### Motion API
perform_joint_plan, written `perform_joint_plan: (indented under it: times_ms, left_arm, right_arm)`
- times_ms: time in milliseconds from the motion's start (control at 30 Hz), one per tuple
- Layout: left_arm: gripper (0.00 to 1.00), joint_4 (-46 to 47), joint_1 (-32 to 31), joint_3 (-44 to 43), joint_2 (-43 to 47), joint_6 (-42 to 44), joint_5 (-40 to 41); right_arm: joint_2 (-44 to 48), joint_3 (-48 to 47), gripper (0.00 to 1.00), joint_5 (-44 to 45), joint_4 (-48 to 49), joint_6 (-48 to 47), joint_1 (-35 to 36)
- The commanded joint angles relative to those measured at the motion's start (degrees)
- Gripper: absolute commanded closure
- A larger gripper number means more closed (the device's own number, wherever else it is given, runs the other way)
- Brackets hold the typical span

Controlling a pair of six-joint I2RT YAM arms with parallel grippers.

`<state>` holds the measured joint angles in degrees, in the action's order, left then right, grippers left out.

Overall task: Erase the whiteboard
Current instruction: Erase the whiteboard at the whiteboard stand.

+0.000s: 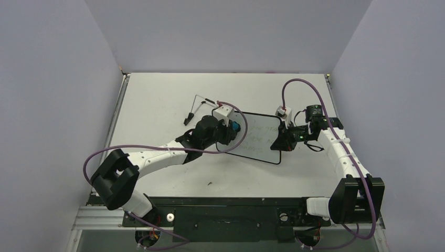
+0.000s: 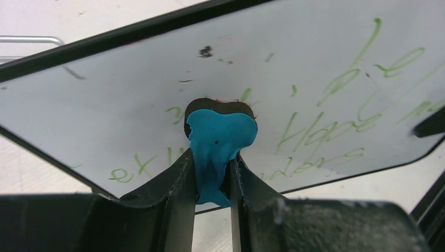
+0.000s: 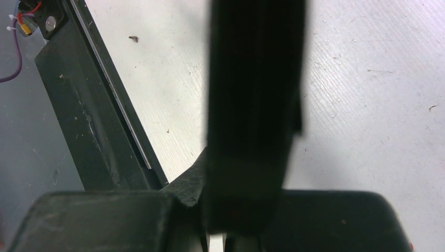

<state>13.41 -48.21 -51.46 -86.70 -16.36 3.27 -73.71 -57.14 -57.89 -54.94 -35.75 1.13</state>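
Your left claw [image 2: 211, 164] is pinching the blue eraser [image 2: 220, 139]. Both fingers [image 2: 181, 178] squeeze its soft sides. The dark end of the eraser touches the whiteboard [image 1: 260, 140], near the board's left part.

The whiteboard is over the middle of the table [image 1: 157, 100], between your two arms. You can see green writing [image 2: 315, 131] on it to the right of the eraser, and a few green marks below it on the left. The patch above the eraser has only some small dark specks.

Your right claw [image 1: 279, 140] is at the right edge of the whiteboard. In the right wrist view, a wide dark band runs down into the claw. That is the board seen from its side. The claw is pressed shut on it, so you are holding the board by that edge.

The board is held up off the table, not lying flat on it.

A thin wire stand [image 1: 201, 100] sits on the table just behind your left arm, near the board's far left corner.
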Motion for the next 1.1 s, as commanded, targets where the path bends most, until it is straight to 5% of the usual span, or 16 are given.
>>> perform_joint_plan:
  times_ms: [0, 200, 633, 833, 1067]
  left_arm:
    - [1.0, 0.81, 1.71, -0.34, 2.7, -1.2, 9.04]
    - [1.0, 5.41, -2.23, 2.04, 2.43, 4.88, 2.42]
    - [1.0, 0.11, -0.17, -1.46, 1.29, -0.6, 11.32]
    - [1.0, 3.84, -3.0, -0.51, 0.71, 3.58, 5.42]
    - [1.0, 5.63, -3.38, 0.92, 1.04, 1.87, 8.69]
  right_arm:
    - [0.41, -1.07, 1.0, -2.66, -0.76, -2.84, 0.71]
    - [0.41, -1.06, 1.0, -2.62, -0.7, -2.86, 0.7]
    - [0.39, -0.99, 1.0, -2.45, -0.73, -2.99, 0.71]
    - [0.51, -0.9, 1.0, -2.38, -0.73, -3.1, 0.56]
    - [0.72, -0.95, 1.0, -2.51, -0.9, -3.37, 0.57]
